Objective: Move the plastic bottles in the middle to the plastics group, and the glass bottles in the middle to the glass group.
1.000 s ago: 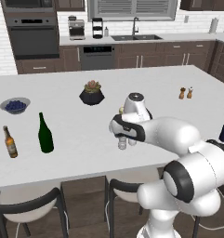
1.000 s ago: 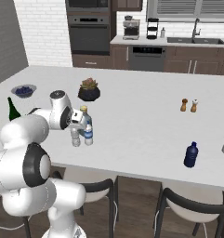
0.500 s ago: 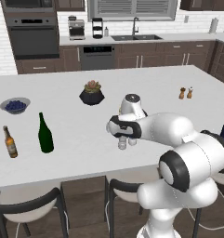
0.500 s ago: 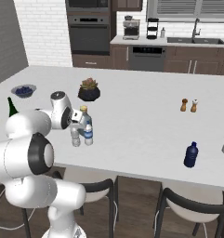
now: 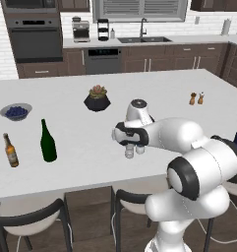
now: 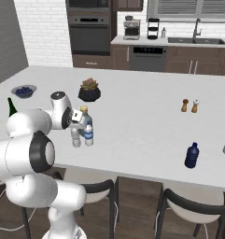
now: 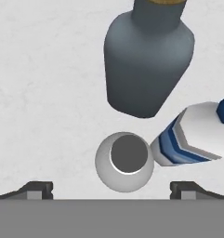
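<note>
Looking through the left base view, we see our two-finger gripper [image 5: 131, 146] hanging low over the white island counter [image 5: 80, 147], directly above the cluster of small bottles in the middle; the tall slim dark green wine bottle [image 5: 47, 141] and the smaller brown beer bottle with a pale label [image 5: 11, 151] stand well apart to the left as the glass group, and a small grey bowl [image 5: 15, 111] behind them holds dark blue berries. In the right base view, we see the plain greyish clear water bottle [image 6: 76, 138] and the blue-labelled clear water bottle with a blue cap [image 6: 88, 135] just beside each other under the hand, the squat grey-blue bottle with a tan stopper [image 6: 85, 116] close behind them, and the dark blue plastic bottle [image 6: 192, 155] far to the right, marking the plastics group. In the hand view, we look straight down on the greyish bottle's round top, centred between our two finger tips [image 7: 38, 190], which stand wide apart and touch nothing; we judge this alignment is meant for descending and closing on it first.
</note>
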You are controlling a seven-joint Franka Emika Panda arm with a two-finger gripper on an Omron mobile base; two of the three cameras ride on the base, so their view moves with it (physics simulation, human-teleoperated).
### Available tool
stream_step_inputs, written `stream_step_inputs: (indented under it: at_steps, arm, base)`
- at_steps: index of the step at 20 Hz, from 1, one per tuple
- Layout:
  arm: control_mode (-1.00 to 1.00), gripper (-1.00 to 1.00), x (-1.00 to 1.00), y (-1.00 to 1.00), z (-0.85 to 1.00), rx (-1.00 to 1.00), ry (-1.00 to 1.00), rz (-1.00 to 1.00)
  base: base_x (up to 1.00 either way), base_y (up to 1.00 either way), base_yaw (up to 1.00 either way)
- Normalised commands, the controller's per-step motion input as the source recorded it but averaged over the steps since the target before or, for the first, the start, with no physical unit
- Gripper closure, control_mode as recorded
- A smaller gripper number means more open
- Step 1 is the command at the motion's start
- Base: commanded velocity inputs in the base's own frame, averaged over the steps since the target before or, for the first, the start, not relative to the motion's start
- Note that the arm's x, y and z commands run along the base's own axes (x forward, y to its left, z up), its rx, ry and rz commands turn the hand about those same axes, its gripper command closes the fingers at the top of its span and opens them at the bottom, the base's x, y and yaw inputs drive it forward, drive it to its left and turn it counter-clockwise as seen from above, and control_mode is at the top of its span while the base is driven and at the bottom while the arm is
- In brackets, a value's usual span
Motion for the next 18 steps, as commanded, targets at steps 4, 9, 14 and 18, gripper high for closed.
stream_step_inputs:
  at_steps: [4, 9, 14, 18]
  arm:
    - [-1.00, -1.00, 0.00, 0.00, -0.08, 0.00, 0.00, -0.04]
    - [-1.00, -1.00, 0.01, 0.00, -0.09, 0.00, 0.00, -0.06]
    - [-1.00, -1.00, 0.03, 0.00, -0.07, 0.00, 0.00, -0.07]
    - [-1.00, -1.00, 0.12, 0.00, -0.05, 0.00, 0.00, -0.08]
  base:
    - [0.00, 0.00, 0.00]
    - [0.00, 0.00, 0.00]
    - [0.00, 0.00, 0.00]
    - [0.00, 0.00, 0.00]
